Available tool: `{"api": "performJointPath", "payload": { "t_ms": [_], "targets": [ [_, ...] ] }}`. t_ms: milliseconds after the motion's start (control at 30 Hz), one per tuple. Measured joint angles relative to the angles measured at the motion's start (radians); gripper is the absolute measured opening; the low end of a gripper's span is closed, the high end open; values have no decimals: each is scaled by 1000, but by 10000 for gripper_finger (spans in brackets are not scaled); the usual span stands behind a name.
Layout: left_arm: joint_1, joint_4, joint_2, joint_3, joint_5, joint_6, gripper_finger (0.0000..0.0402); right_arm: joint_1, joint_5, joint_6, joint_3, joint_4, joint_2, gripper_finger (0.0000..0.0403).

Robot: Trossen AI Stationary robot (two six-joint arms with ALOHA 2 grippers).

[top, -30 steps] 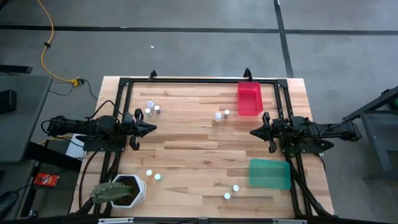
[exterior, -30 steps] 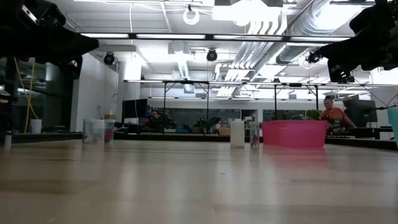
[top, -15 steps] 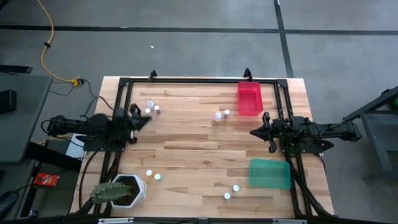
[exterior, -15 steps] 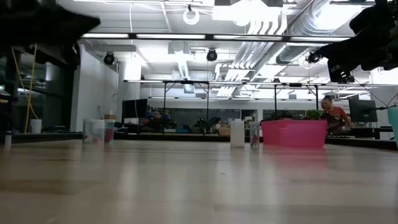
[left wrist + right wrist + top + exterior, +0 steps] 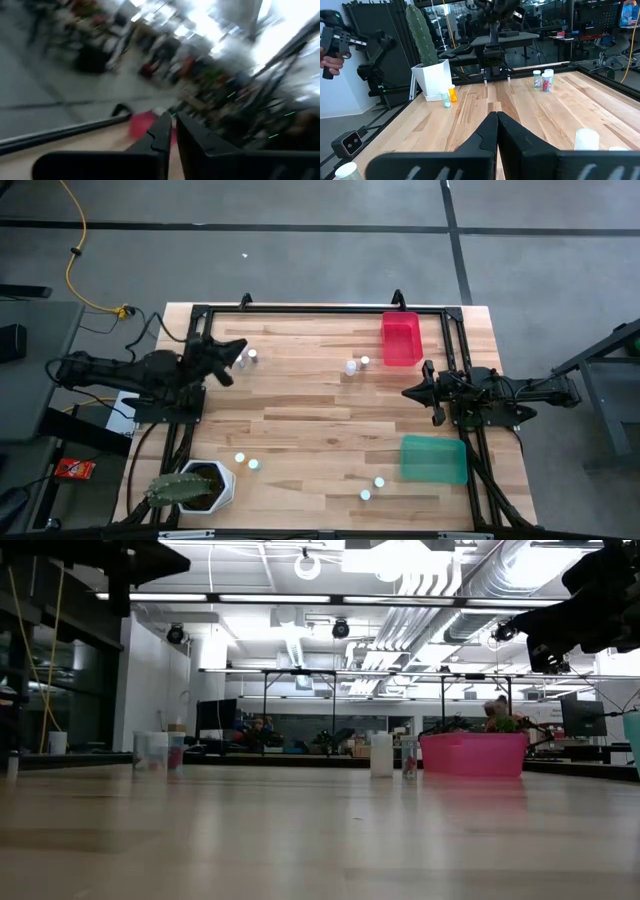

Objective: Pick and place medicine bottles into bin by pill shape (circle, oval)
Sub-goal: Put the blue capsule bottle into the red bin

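Observation:
Small white-capped medicine bottles stand upright on the wooden table in pairs: by the red bin (image 5: pixel 351 366), near the plant pot (image 5: pixel 247 461), near the green bin (image 5: pixel 372 487), and in a group of three at the far left (image 5: pixel 252 355). My left gripper (image 5: pixel 238 348) is shut and empty. It is raised above the table over the far-left bottles and hides some of them. Its wrist view (image 5: pixel 173 125) is blurred. My right gripper (image 5: pixel 407 391) is shut and empty. It hovers at the table's right side, between the red bin (image 5: pixel 401 338) and the green bin (image 5: pixel 434 459).
A white pot with a cactus (image 5: pixel 190 485) stands at the near left corner. A dark frame (image 5: pixel 320 308) runs around the table's edges. The low view shows bottles (image 5: pixel 381 754) next to the pink-red bin (image 5: pixel 473 754). The table's middle holds only bare wood (image 5: pixel 320 420).
My left gripper has risen and swung toward the table's far edge, turning to point far-right, and now sits over the far-left bottles. Its fingers stay shut. No bottle has moved.

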Motion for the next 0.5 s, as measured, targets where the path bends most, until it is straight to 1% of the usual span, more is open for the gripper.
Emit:
{"api": "performJointPath", "payload": {
  "t_ms": [33, 167, 300, 400, 500],
  "targets": [
    [4, -92, 25, 46, -17, -18, 35, 0, 0, 0, 0, 0, 0, 0],
    [52, -439, 111, 220, -16, -90, 93, 0, 0, 0, 0, 0, 0, 0],
    [132, -724, 185, 335, 36, -170, 161, 0, 0, 0, 0, 0, 0, 0],
    [226, -842, 244, 370, 109, -207, 203, 0, 0, 0, 0, 0, 0, 0],
    [352, -895, 308, 375, 263, -214, 232, 0, 0, 0, 0, 0, 0, 0]
  ]
}}
